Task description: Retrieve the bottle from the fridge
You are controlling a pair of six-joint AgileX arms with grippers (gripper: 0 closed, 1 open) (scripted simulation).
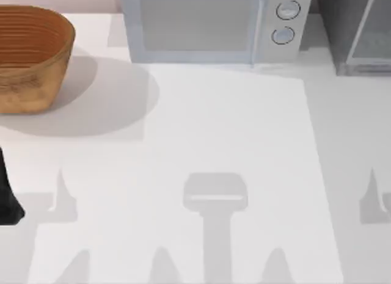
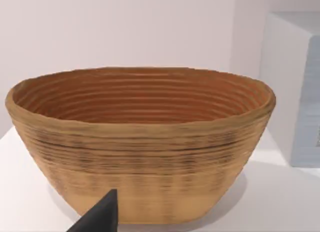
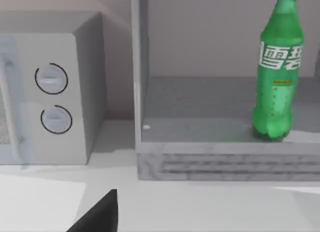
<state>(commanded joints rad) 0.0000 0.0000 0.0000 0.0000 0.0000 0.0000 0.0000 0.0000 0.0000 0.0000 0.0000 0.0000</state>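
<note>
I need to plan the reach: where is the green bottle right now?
The bottle stands upright on the fridge floor in the right wrist view; the fridge sits at the table's back right, beside the microwave.

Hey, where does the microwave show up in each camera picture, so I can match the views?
Top view: the microwave stands at the back edge, middle, between the basket and the fridge.
Left wrist view: a pale grey box, probably the microwave, stands beside the basket.
Right wrist view: the microwave with its two knobs stands next to the fridge, which holds the bottle.
Shared landmark: the microwave's two round knobs.
</note>
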